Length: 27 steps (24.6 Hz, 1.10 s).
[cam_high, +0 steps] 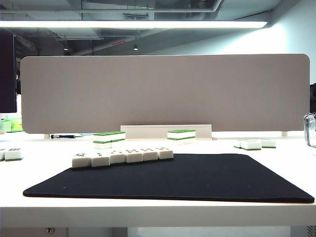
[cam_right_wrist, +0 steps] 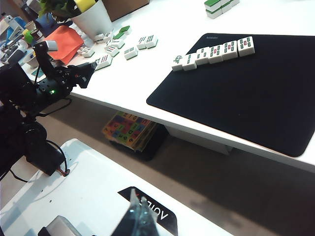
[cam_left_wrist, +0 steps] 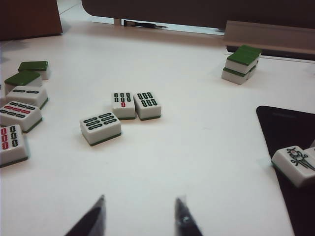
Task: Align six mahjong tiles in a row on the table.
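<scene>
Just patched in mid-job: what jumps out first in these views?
A row of six mahjong tiles runs along the far left edge of the black mat, touching side by side. Loose face-up tiles lie scattered on the white table off the mat's left, in front of the open, empty left gripper. The right gripper hangs off the table, jaws unclear.

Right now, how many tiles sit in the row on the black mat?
6: the six mahjong tiles sit side by side along the black mat's far-left edge; none hidden there.
</scene>
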Tool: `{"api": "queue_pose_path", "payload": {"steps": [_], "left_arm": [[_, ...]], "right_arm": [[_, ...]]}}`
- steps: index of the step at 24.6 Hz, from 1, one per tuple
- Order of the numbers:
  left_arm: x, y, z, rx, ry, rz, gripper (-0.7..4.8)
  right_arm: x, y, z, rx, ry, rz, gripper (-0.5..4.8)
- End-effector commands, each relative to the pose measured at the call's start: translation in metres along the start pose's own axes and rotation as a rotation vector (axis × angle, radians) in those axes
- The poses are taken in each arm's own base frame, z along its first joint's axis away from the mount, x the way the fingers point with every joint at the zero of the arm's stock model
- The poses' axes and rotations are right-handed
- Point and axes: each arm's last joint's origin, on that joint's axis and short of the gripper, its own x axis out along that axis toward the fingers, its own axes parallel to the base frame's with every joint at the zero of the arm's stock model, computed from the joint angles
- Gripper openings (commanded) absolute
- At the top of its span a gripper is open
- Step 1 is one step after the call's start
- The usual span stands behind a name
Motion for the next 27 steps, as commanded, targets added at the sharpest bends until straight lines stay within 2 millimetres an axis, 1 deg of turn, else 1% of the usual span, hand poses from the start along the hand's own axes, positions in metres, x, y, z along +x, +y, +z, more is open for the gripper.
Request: {"api": "queue_pose_path", "payload": {"steps": [1, 6, 20, 21, 24, 27], "left_arm": [[-0.0002, -0.0006, -0.0022, 0.043, 0.027, -0.021, 1.75], [-0.0003, -0.0024, -0.0021, 0.024, 0.027, -0.073, 1.75], [-0.0003, -0.0024, -0.0021, 0.024, 0.028, -0.074, 1.74], [-0.0003, -0.0024, -0.0021, 0.024, 0.028, -0.074, 1.75], [-0.0003, -0.0024, -0.0021, 0.024, 0.028, -0.074, 1.75], [-0.0003, -0.0024, -0.0021, 0.024, 0.028, -0.074, 1.75]], "right_arm": [[-0.0019, 0.0015, -0.0012, -0.017, -0.018, 0.005, -0.01], [-0.0019, 0.0015, -0.0012, -0.017, -0.018, 0.005, -0.01], [-0.002, 0.0015, -0.0012, -0.017, -0.017, 0.006, -0.01], [-0.002, 0.0015, -0.0011, -0.028, -0.018, 0.005, -0.01], [-0.002, 0.0023, 0.0035, -0.211, -0.058, 0.006, -0.01], [-0.0026, 0.0036, 0.0087, -0.256, -0.102, 0.009, -0.01]]}}
